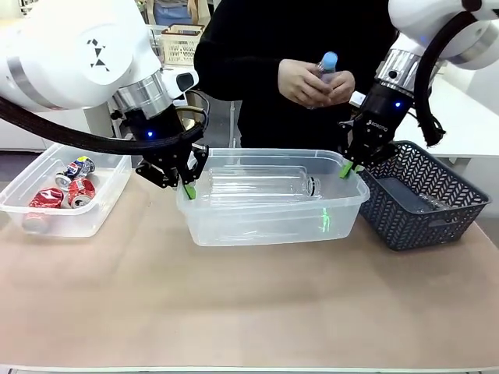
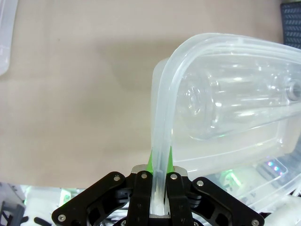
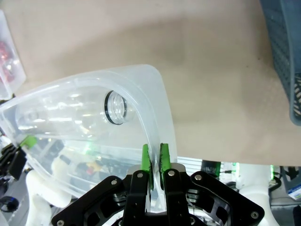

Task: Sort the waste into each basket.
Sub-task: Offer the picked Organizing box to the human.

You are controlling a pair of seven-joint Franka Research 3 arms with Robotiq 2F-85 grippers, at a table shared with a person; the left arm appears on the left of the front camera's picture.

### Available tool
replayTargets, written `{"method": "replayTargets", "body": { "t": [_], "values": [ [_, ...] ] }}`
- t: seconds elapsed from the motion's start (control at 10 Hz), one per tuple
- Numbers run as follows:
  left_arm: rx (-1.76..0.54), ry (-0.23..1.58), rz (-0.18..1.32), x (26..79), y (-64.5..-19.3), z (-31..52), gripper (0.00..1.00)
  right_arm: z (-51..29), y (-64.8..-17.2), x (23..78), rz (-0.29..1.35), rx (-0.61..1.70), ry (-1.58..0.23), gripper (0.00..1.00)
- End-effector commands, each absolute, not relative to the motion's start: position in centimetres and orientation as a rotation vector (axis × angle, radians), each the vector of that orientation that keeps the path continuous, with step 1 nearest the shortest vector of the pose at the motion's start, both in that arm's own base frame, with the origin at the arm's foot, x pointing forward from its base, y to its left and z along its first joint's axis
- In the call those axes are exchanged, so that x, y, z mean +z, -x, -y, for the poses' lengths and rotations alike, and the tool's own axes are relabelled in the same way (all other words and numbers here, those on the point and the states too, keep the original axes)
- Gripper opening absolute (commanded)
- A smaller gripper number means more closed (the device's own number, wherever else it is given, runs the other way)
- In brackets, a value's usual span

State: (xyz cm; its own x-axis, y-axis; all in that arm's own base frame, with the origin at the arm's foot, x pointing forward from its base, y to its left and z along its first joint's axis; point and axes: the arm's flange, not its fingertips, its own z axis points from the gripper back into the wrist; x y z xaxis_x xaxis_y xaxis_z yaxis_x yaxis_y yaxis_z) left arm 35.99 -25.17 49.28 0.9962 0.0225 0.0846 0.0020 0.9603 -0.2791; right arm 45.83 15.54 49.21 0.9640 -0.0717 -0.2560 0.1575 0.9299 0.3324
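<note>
Both jaws grip the clear tub [image 1: 273, 226] by its short ends, left gripper [image 1: 188, 187] and right gripper [image 1: 348, 169] facing along its long axis, a clear plastic bottle [image 1: 257, 185] lying lengthwise between them.

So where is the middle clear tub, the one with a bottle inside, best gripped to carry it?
By the rolled rim of its two short ends, coming down from above. The middle tub is wide with thin upright walls, so each end's rim fits between two fingers, as the left hand and right hand are doing now, keeping the bottle level.
</note>
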Motion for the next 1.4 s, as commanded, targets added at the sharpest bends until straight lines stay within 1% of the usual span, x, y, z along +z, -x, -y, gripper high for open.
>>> {"method": "replayTargets", "body": {
  "t": [0.0, 1.3],
  "values": [
    [0.018, 0.307, 0.089, 49.89, -35.47, 25.36, 0.04, -15.48, -45.84, 49.31, -0.233, -0.124, -0.36, 0.08],
    [0.018, 0.307, 0.089, 49.89, -35.47, 25.36, 0.04, -15.48, -45.84, 49.31, -0.233, -0.124, -0.36, 0.08]
  ]
}}
